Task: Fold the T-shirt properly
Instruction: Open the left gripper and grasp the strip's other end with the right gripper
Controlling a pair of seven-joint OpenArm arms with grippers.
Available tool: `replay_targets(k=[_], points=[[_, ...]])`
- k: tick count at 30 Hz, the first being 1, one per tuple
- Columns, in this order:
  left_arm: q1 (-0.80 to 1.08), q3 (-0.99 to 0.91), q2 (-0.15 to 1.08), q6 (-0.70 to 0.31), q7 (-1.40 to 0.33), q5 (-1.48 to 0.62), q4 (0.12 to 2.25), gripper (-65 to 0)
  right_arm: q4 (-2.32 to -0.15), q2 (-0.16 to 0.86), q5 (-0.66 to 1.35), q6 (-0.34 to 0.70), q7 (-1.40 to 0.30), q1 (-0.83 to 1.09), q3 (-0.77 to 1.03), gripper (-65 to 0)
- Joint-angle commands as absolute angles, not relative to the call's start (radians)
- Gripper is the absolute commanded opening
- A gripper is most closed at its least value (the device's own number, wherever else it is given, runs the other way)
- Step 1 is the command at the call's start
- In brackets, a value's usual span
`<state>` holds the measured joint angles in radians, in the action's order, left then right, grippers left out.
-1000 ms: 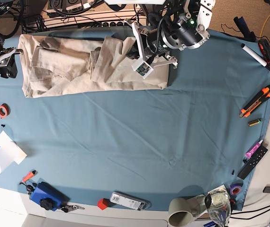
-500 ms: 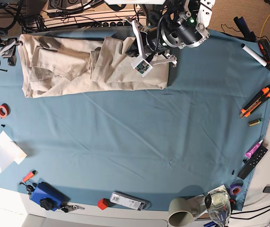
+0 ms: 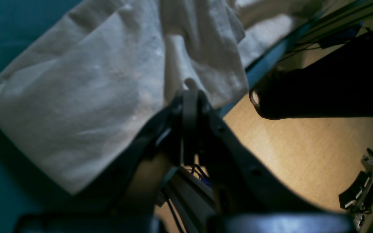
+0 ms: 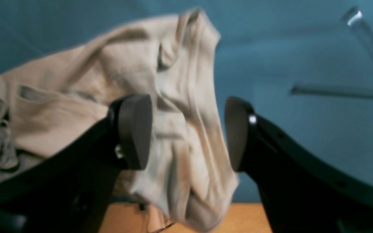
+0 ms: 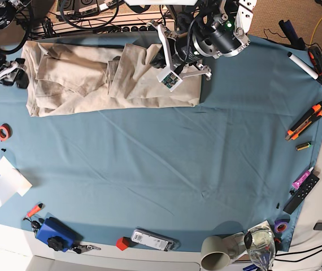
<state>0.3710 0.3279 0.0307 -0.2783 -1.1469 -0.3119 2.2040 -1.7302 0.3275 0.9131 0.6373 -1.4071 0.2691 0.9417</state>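
The T-shirt (image 5: pixel 110 79) lay along the desk's (image 5: pixel 166 164) far edge, folded lengthwise into a rumpled band; cross folds and smoothing were judged still needed. The left gripper (image 3: pixel 189 97) was pressed together, empty, above the shirt, while the right gripper (image 4: pixel 186 132) stood apart at its end, nothing being held.

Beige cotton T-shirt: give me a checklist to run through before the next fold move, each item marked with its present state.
1. Beige cotton T-shirt lies in a long band at the far edge of the teal-blue table cloth: ok.
2. Fold is neat: not ok, creases and a loose flap show mid-band.
3. Right gripper open, shirt end hanging between its fingers, nothing pinched: ok.
4. Left gripper shut, its tip over the shirt's far edge: ok.
5. Left gripper pinching cloth: cannot tell.
6. Orange tape roll and white paper cup lie apart from the shirt: ok.
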Motion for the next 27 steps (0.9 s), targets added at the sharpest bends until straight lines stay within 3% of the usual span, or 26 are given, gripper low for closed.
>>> replay_targets(k=[1,6,12,20,27], points=[[0.371,0.332,0.025,-0.282,-1.126,-0.332,2.224,-65.0,-1.709,0.351,0.924,0.639,-1.396,0.264,0.949,-29.8],[0.371,0.332,0.025,-0.29,-1.125,-0.345,2.224,-65.0,-1.558,0.388,0.924,0.698,-1.396,0.263,0.949,-29.8],[0.371,0.332,0.024,-0.289,-1.1,-0.345,2.224,-65.0,-1.457,0.413,0.932,0.698,-1.396,0.263,0.947,-29.8],[0.371,0.332,0.014,-0.289,-1.099,-0.345,2.224,-65.0,-1.406,0.413,1.196,0.698,-1.396,0.263,0.848,-29.8],[0.371,0.332,0.014,-0.289,-1.099,-0.345,2.224,-65.0,-1.406,0.413,1.292,0.698,-1.396,0.263,0.846,-29.8]])
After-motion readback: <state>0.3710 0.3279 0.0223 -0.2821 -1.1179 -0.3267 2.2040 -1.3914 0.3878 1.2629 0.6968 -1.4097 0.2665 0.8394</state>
